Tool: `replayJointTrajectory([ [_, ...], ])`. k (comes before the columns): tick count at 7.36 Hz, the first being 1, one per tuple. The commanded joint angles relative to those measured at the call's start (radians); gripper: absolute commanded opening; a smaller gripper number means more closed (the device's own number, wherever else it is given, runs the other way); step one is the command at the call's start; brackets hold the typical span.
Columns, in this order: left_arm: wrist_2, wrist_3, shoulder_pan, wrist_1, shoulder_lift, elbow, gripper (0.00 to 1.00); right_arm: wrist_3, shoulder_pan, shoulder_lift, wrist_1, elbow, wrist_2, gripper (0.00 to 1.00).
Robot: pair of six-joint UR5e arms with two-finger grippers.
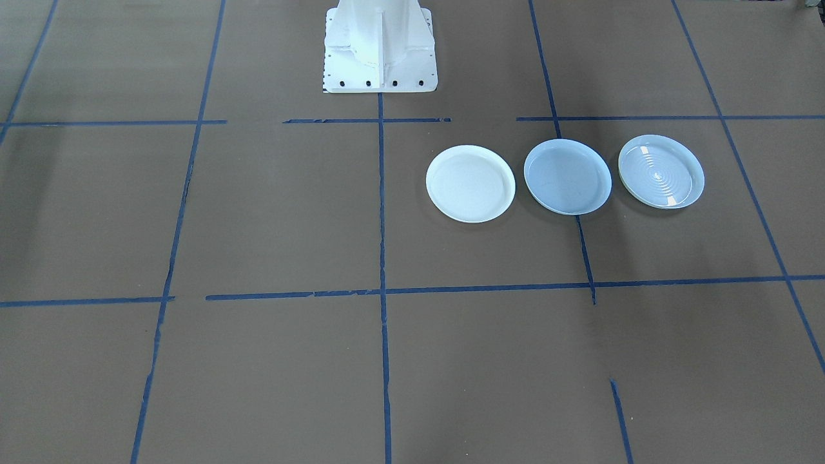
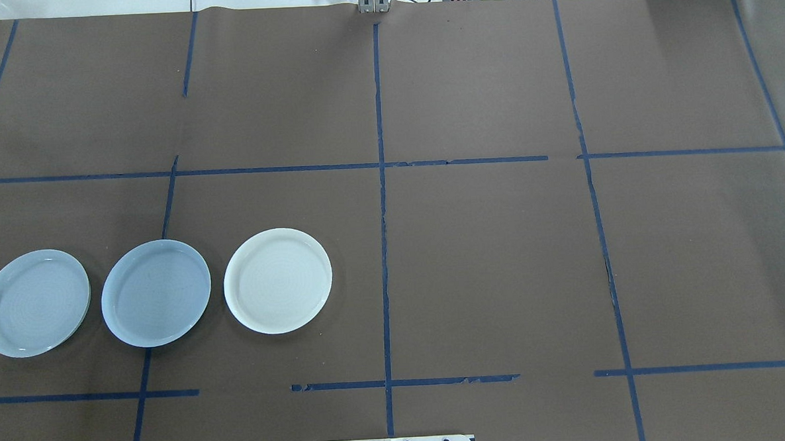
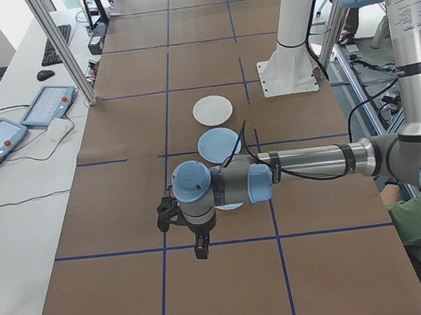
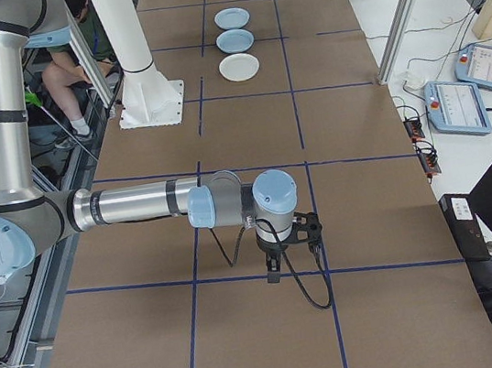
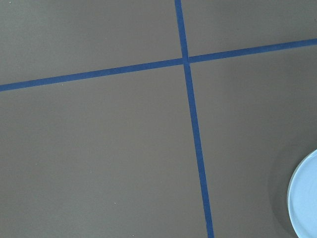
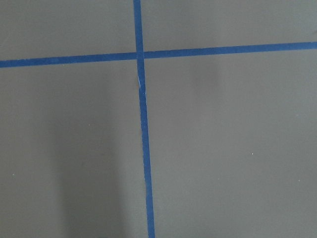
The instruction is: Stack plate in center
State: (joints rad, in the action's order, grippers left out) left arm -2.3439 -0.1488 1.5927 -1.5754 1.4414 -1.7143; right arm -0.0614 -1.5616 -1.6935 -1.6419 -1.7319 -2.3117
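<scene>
Exterior left shows the left tool (image 3: 201,247) hanging above bare table (image 3: 237,280); whether it's wide or narrow, I can't tell. Beyond it, three plates sit in a row, the blue-grey center plate (image 2: 156,293) between its neighbours, presumably awaiting stacking.

Both arms stretch level, left gripper (image 3: 199,242) and right gripper (image 4: 273,268) pointing straight down.
</scene>
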Motion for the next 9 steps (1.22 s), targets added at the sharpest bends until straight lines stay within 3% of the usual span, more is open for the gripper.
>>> replayJointTrajectory([
  [1,0.001,-0.001,-0.014,0.003,0.001,-0.002,1.00,0.000,0.000,0.000,0.000,0.000,0.000,1.00],
  [6,-0.002,-0.003,-0.037,-0.006,0.001,-0.005,1.00,0.000,0.000,0.000,-0.001,0.000,0.000,1.00],
  [7,-0.038,0.009,-0.066,-0.014,0.001,-0.007,1.00,0.000,0.000,0.000,0.000,0.000,0.000,1.00],
  [8,-0.064,0.040,-0.179,-0.043,0.001,0.005,1.00,0.000,0.000,0.000,0.000,0.000,0.000,1.00],
  [9,-0.066,0.151,-0.222,-0.161,0.001,0.022,1.00,0.000,0.000,0.000,0.000,0.000,0.000,1.00],
])
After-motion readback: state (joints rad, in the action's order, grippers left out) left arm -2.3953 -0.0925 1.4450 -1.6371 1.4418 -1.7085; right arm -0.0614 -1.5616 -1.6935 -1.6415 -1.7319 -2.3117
